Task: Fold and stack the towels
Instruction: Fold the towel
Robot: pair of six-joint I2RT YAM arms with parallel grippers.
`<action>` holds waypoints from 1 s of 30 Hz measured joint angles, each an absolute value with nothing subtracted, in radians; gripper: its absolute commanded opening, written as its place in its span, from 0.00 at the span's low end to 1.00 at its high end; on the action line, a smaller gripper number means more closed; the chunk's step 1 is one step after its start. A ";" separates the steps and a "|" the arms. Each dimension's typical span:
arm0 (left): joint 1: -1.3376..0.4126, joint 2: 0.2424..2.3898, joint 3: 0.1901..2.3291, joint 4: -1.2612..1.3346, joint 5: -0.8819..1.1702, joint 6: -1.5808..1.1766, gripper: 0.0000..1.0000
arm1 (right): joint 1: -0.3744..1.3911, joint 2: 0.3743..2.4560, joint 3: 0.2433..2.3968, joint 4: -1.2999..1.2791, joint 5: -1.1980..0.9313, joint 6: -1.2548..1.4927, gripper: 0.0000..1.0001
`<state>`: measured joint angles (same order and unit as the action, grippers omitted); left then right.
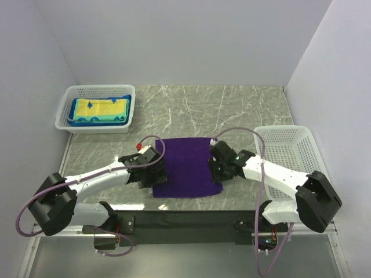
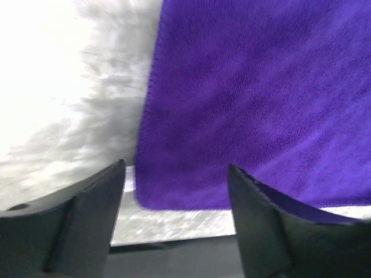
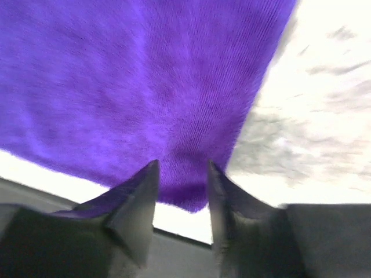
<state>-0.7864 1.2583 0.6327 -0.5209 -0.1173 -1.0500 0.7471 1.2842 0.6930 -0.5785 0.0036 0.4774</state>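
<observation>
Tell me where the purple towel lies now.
In the top view, the purple towel lies flat at the near middle of the table, between the left gripper and the right gripper.

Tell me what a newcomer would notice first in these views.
The purple towel, lying flat near the front of the marble table, dominates every view. Both arms flank it: the left tool is open over its near left corner, and the right tool straddles its near right corner. At far left, a white basket holds folded yellow-and-blue towels.
</observation>
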 measured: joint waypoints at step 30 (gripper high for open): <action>-0.504 1.448 1.015 -0.628 -0.245 -0.431 0.99 | 0.303 2.016 1.550 -0.669 -0.253 -0.316 0.54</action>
<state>-0.5037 1.4479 1.0153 -0.6281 -0.2447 -0.4313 0.3031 2.0163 1.5497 -0.6685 -0.2527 -0.3164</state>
